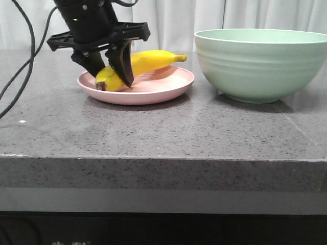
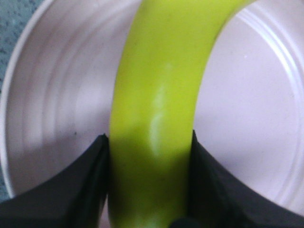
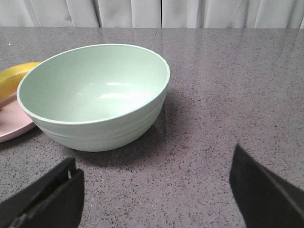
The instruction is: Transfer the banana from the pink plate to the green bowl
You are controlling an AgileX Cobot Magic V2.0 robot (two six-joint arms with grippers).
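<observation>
A: Where's the banana [image 1: 145, 63]?

B: On the pink plate [image 1: 153, 92], dark tip low, far end tilted up. The left gripper [image 1: 109, 71] has its jaws clamped on it near the tip.

A: And the green bowl [image 1: 260, 64]?

B: Just beside the plate on the bench [image 1: 153, 132]. The right gripper [image 3: 156, 190] has its jaws spread wide near it.

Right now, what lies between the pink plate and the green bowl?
Only bare countertop separates the pink plate and green bowl, per the front view.
</observation>
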